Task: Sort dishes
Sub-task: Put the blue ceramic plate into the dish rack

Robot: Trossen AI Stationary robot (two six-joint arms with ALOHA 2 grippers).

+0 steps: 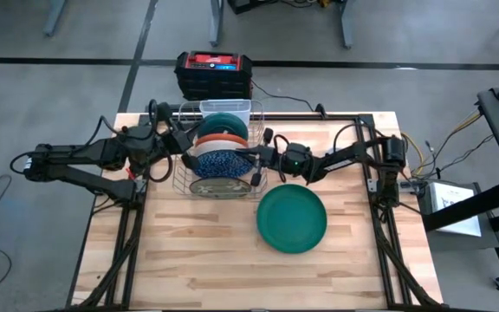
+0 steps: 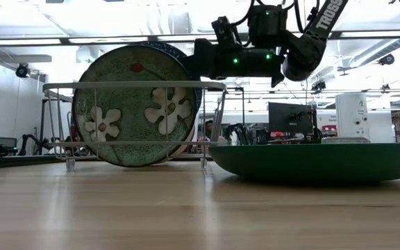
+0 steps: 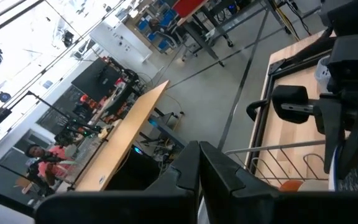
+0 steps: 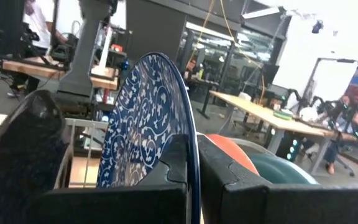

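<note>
**Dish rack loaded; right gripper pinching the blue patterned plate**

In the high view, a silver wire rack (image 1: pixel 199 178) stood at the upper centre of the wooden table (image 1: pixel 197 260). Several dishes stood on edge inside it: a teal dish (image 1: pixel 223 124) at the far end, an orange dish (image 1: pixel 221 139) next, a thin white dish just beside it, and a blue patterned plate (image 1: pixel 222 162) nearer the camera-side end. A green plate with white flowers (image 2: pixel 134 104) filled the front slot in the low view, upright behind the rack wires.

A large dark green plate (image 1: pixel 291 217) lay flat on the table, lower right of the rack and close to its corner without touching it. In the low view its rim (image 2: pixel 318 161) blocked only the far part of the table surface on the right.

The right gripper (image 1: pixel 258 158) reached in from the right of the frame to the rack's right side. In the right wrist view its fingers (image 4: pixel 166 168) were pressed together on the rim of the blue patterned plate (image 4: pixel 145 124), with the orange dish (image 4: pixel 229 152) and the teal dish (image 4: pixel 278 168) just behind.

The left gripper (image 1: pixel 173 139) sat at the rack's upper left corner, its fingers (image 3: pixel 191 174) pressed together, with nothing seen between them. The rack wires and the right arm lay ahead of it.

A black and red box (image 1: pixel 214 74) stood on the floor beyond the table's top edge. People and workbenches were visible in the room behind.
</note>
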